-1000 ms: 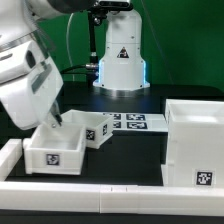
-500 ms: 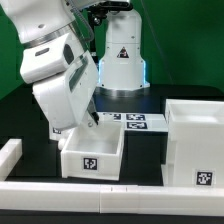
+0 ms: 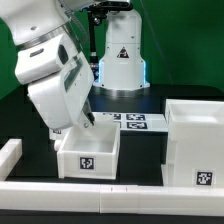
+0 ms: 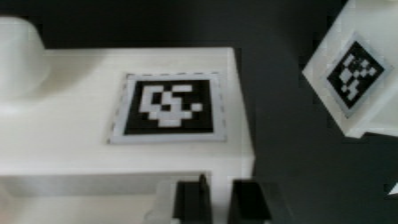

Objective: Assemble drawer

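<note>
My gripper is shut on the back wall of a small white drawer tray, open side up, with a tag on its front face. The tray sits near the front rail, left of the large hollow white shell at the exterior view's right. In the wrist view my gripper has both black fingers pinching a thin white wall of the tray, whose tag fills the middle. The second tray is mostly hidden behind my arm; another tagged white part shows in the wrist view.
The marker board lies behind the tray. A low white rail runs along the front and another at the exterior view's left. A white robot base stands at the back.
My gripper has carried the tray from the left corner toward the exterior view's right, closer to the shell, and my arm now covers the second tray. In the last half second it barely moved.
</note>
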`<state>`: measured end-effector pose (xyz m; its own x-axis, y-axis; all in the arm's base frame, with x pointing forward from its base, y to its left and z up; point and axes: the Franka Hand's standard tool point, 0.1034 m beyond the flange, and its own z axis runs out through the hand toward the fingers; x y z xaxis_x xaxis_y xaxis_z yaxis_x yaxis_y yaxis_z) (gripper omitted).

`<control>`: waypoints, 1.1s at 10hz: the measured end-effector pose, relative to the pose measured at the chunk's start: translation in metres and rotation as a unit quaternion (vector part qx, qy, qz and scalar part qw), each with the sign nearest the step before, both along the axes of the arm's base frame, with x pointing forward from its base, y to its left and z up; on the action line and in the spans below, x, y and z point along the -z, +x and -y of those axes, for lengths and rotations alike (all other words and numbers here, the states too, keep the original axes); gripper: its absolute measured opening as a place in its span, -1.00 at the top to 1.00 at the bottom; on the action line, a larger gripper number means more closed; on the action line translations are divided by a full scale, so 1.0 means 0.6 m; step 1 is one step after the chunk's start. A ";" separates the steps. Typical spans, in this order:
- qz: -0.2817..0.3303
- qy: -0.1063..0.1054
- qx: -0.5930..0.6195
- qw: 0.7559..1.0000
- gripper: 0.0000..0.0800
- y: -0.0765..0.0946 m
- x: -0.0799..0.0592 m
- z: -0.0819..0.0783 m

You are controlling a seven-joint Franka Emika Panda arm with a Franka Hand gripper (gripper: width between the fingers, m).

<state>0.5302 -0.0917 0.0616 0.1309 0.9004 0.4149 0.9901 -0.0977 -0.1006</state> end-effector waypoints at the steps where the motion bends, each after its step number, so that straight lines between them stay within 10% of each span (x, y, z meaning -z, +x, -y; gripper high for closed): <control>1: 0.000 0.007 0.002 1.000 0.90 0.000 0.006 -0.006; 6: -0.027 -0.007 0.041 0.999 0.90 0.003 0.013 -0.019; 11: 0.077 -0.002 0.009 0.997 0.90 0.014 0.017 0.017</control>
<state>0.5388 -0.1016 0.0514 0.0821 0.8999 0.4282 0.9919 -0.1155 0.0526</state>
